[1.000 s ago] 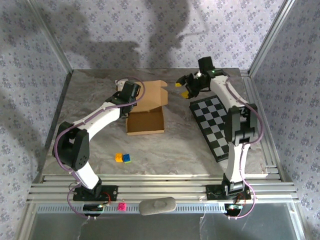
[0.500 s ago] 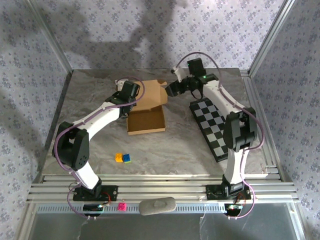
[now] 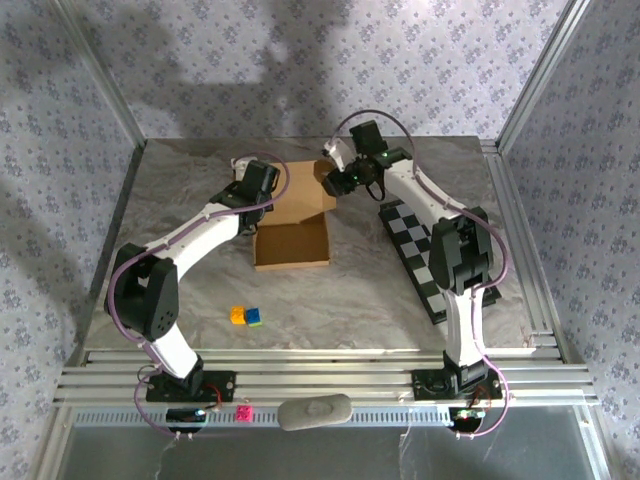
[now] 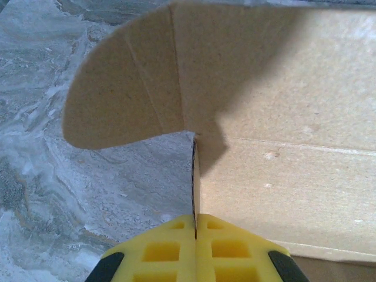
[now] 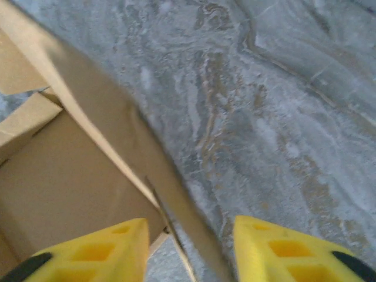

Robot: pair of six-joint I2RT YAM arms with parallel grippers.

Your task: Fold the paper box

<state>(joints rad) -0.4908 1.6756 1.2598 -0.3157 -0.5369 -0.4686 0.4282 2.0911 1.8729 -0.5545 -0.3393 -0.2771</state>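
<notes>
box: we see the paper box (image 3: 291, 243) on the worktop (image 3: 350, 300), tray open, lid raised at the far side, just left of the checkerboard (image 3: 425, 250) | left fingers (image 4: 158, 249): pinched together on a cardboard wall edge | right fingers (image 5: 276, 247): apart, with the lid's edge between them

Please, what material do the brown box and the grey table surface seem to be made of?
The tan-brown shallow box looks like matte cardboard: fibrous, speckled face, pressed crease lines, thin raw edge. The grey veined table top looks like marble, though perhaps only a printed laminate; it seems smooth, with little shine.
</notes>
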